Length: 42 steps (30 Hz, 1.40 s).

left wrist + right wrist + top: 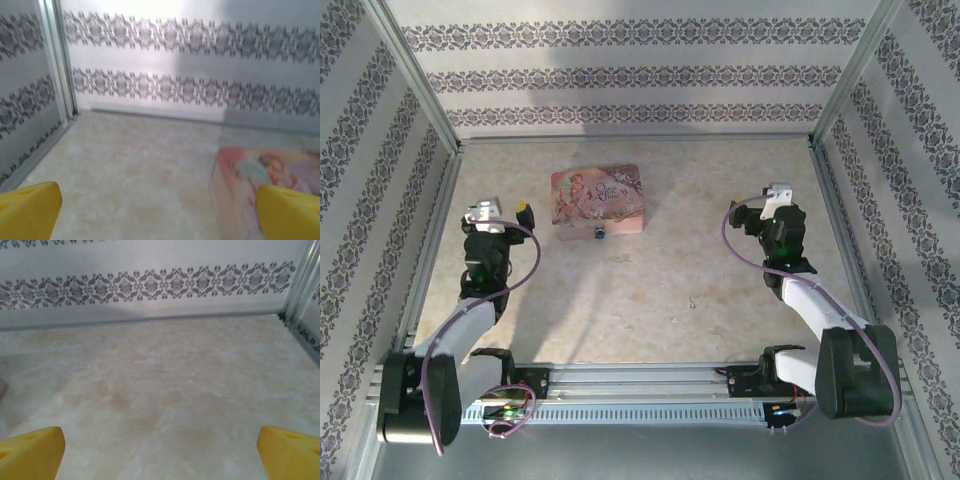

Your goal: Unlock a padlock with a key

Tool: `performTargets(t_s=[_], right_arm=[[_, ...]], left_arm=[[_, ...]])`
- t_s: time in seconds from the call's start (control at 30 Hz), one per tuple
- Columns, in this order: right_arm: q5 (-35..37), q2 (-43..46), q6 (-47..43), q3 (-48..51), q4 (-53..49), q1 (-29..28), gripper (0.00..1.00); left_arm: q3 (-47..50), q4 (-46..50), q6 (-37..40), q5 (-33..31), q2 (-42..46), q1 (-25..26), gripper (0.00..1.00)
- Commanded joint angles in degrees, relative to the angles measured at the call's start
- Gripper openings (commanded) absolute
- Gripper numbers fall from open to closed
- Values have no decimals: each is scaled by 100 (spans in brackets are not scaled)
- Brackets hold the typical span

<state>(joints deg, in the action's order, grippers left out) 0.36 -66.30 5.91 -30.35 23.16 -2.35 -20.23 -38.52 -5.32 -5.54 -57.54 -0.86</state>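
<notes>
Pink tin (pixel 596 199) with a pastel figure illustration on its lid, blue-teal padlock (pixel 599 235), beige marbled table (pixel 680 285), white walls (pixel 620 58) with dark floral bands, yellow fingertips (pixel 30 212), purple cables (pixel 536 252), black-and-white arms (pixel 485 262), silvery frame rails (pixel 650 383).

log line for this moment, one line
left gripper: open, empty, beside pink tin | right gripper: open, empty, over bare table | padlock: by tin's near edge, untouched
</notes>
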Motion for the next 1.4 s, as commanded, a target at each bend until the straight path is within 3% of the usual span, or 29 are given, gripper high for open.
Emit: performTargets(t_s=[0.0, 0.2, 0.43, 0.67, 0.77, 0.93, 1.03, 1.17, 1.37], right_arm=[[-135, 317, 428, -575, -1863, -192, 98], [-326, 753, 882, -1272, -3632, -600, 98], [-695, 1016, 1485, -1699, -5619, -1091, 98], [-545, 670, 1580, -1945, -7110, -2077, 92], [-511, 309, 1582, -1958, -7380, -2470, 85], [-432, -602, 1427, -2013, -7588, -3110, 76], [-566, -1223, 1296, -2106, -7603, -3384, 69], [-682, -1917, 1187, -2237, -7500, -3610, 63], [-635, -2510, 1106, -2413, -7362, -3734, 53]], left_arm=[[-411, 1451, -580, -102, 628, -19, 99], [-839, 2906, -1826, 44, 1474, -21, 99], [-1003, 4290, -2291, 1083, 2043, -19, 99], [-614, 4624, -2956, 2131, 1887, 147, 99], [-478, 4629, -3013, 1926, 1727, 624, 99], [-259, 4122, -3187, 1080, 1527, 1952, 99], [-220, 3707, -3350, 796, 1280, 2470, 99], [-282, 3287, -3414, 642, 829, 2783, 99], [-315, 2932, -3473, 580, 402, 2846, 99]])
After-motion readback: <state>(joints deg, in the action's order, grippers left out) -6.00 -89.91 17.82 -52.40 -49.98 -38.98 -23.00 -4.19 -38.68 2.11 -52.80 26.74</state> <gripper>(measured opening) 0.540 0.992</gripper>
